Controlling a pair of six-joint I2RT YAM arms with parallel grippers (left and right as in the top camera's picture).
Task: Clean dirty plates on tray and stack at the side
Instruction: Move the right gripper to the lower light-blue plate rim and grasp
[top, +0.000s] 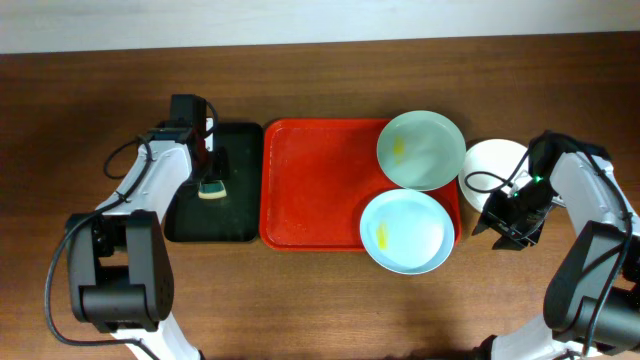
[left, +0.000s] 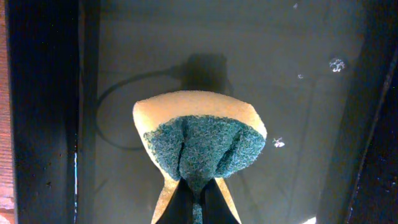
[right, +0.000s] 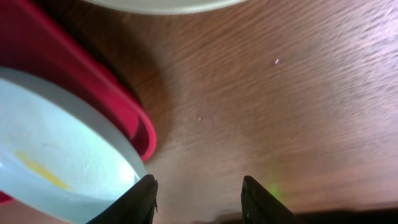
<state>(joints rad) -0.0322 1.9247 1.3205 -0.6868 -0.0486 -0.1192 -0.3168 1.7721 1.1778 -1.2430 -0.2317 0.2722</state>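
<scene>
Two smeared plates on the red plastic tray (top: 310, 180): mint green plate (top: 421, 150), pale blue plate (top: 407, 232); white round plate (top: 493, 165) beside it.
Left pincer (left: 198, 202) clamps a yellow-green sponge (left: 199, 140); right pincer (right: 199, 196) parted, empty.

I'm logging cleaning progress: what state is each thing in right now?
white plate: off the red tray, on the table; no smear showing.
mint green plate: on the red tray, yellow smear.
pale blue plate: on the red tray, yellow smear.
sponge: folded, pinched, over the black tray.
left gripper: shut on the sponge.
right gripper: open, empty, over bare table.
</scene>
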